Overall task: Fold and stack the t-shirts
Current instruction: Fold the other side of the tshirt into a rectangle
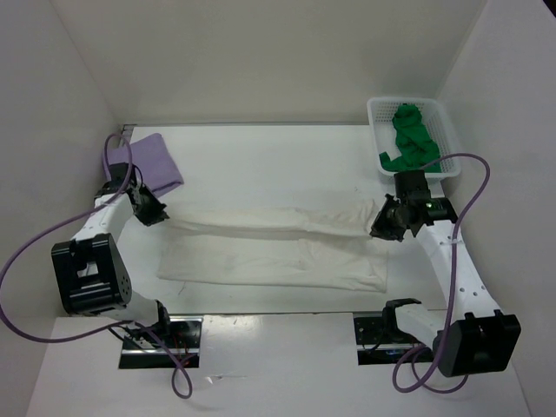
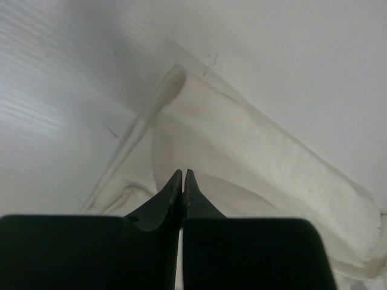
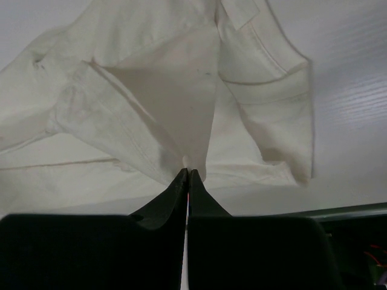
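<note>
The cream white t-shirt (image 1: 278, 259) lies spread across the middle of the table, its far edge lifted into a taut band between both grippers. At the band's left end my left gripper (image 1: 153, 211) is shut on the cloth. My right gripper (image 1: 382, 228) is shut on the right end. The left wrist view has the shut gripper (image 2: 182, 172) with cream cloth (image 2: 254, 151) stretching away from its tips. In the right wrist view the cream cloth (image 3: 163, 90) gathers to a pinch at the gripper (image 3: 188, 171). The lavender t-shirt (image 1: 153, 161) lies folded at far left. The green t-shirt (image 1: 408, 139) is crumpled in the basket.
A white mesh basket (image 1: 408, 101) stands at the far right corner against the wall. White walls close in the table on the left, back and right. Purple cables loop from both arms near the front edge.
</note>
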Tool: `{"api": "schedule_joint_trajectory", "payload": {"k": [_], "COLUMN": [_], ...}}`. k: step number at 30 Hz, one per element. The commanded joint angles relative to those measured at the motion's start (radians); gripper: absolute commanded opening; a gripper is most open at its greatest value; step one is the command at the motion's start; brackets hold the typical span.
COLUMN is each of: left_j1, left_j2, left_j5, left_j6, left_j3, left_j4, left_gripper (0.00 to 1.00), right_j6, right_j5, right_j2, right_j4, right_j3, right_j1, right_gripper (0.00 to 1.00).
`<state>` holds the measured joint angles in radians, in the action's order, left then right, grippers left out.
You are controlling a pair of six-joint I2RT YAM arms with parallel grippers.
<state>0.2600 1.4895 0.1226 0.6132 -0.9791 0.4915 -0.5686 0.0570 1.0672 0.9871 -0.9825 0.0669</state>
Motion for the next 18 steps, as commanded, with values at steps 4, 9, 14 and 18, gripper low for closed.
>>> {"api": "schedule_joint_trajectory", "payload": {"k": [4, 9, 14, 18], "left_j1": [0.106, 0.13, 0.069, -0.06], "left_j2": [-0.052, -0.161, -0.229, -0.215], "left_j5": [0.064, 0.089, 0.101, 0.164], "left_j6": [0.008, 0.04, 0.06, 0.086], "left_j3": [0.042, 0.051, 0.049, 0.095], "left_j4": [0.071, 0.104, 0.084, -0.068], "left_gripper": [0.25, 0.31, 0.33, 0.34], "right_j6": [-0.039, -0.05, -0.059, -0.099], "right_j5": [-0.075, -0.075, 0.005, 0.05], "right_j2": [-0.065, -0.078, -0.004, 0.118], "right_j4": [0.14, 0.194, 0.086, -0.155], "right_j3": [-0.016, -0.035, -0.076, -0.041], "right_j1": [0.077, 0.106, 0.116, 0.145], "right_gripper": [0.13, 0.23, 0.24, 0.0]}}
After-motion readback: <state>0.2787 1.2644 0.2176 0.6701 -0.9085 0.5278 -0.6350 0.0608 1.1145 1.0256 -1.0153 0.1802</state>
